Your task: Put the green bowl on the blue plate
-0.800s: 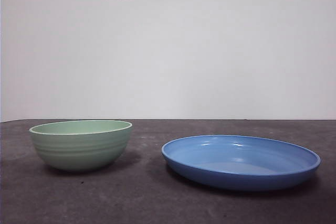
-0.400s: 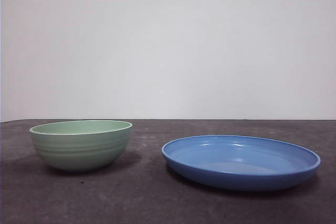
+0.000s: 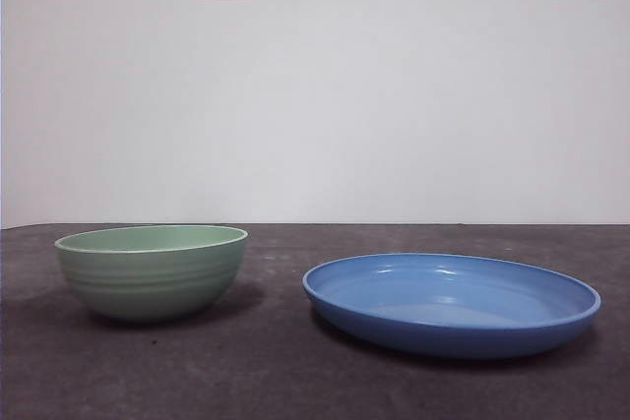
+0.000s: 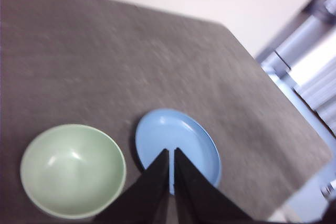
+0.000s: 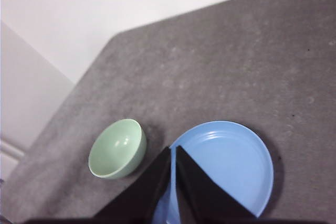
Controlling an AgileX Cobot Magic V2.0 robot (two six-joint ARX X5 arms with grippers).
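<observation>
The green bowl (image 3: 151, 270) sits upright on the dark surface (image 3: 266, 371), beside the blue plate (image 3: 451, 304) but clear of it, a strip of bare surface between them. Over the last second nothing in the front view has moved: bowl and plate lie exactly as they did, and no arm has come into that view, so the task looks not yet begun. Both arms hang high above the surface, pointing mostly forward. The left gripper (image 4: 170, 153) has its jaws clenched to a thin slit, grasping nothing, its tips pointing over the plate with the bowl off to one side. The right gripper (image 5: 172, 151) is likewise closed and empty, its tips lining up with the plate's left rim in its own wrist picture. The left wrist picture is somewhat blurred, which may mean that arm is moving.
</observation>
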